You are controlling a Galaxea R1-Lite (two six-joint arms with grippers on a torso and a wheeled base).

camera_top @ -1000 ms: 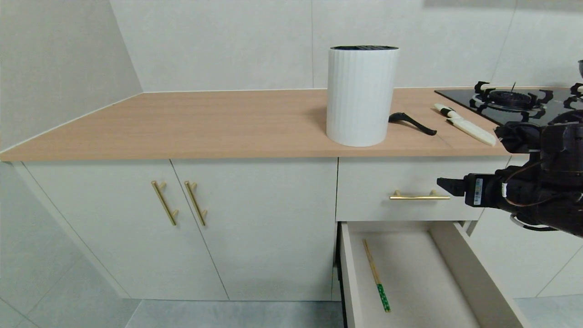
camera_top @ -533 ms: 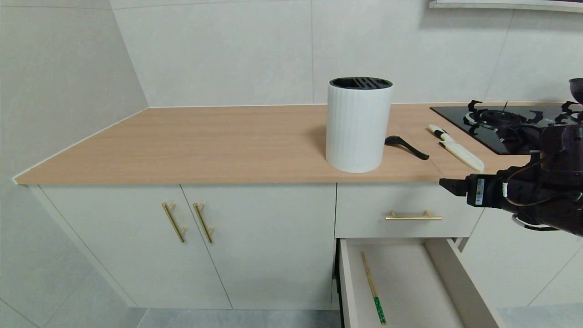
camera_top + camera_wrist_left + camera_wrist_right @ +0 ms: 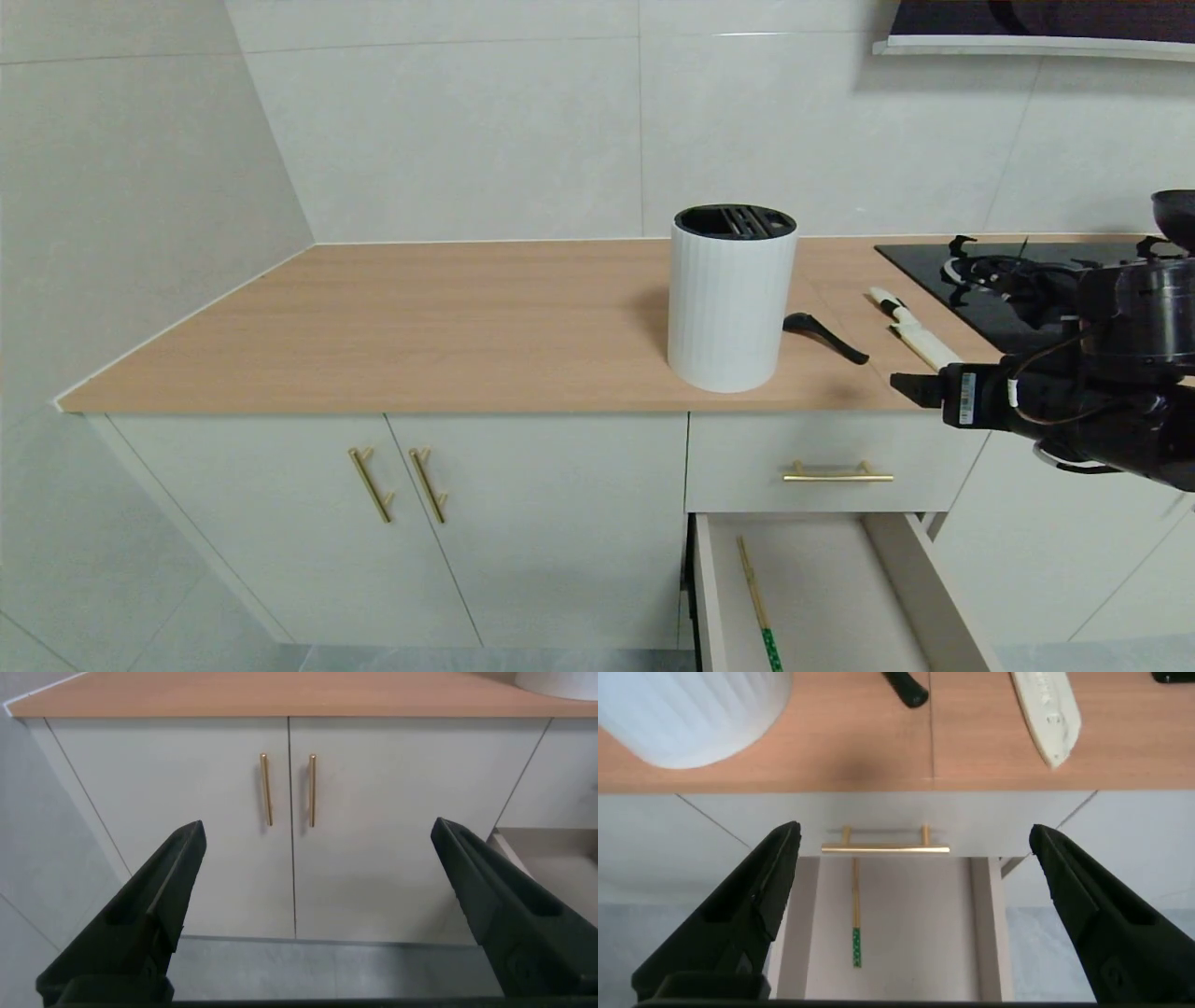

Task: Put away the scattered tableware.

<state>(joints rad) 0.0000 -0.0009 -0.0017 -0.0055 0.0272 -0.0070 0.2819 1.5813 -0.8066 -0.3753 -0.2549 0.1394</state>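
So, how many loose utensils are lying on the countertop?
2. A black spoon lies just to the right of the white holder; a white knife lies further right, beside the stove. The holder could hide more behind it.

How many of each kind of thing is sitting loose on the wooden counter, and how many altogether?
White holder: 1
Black utensil: 1
White knife: 1
Total: 3
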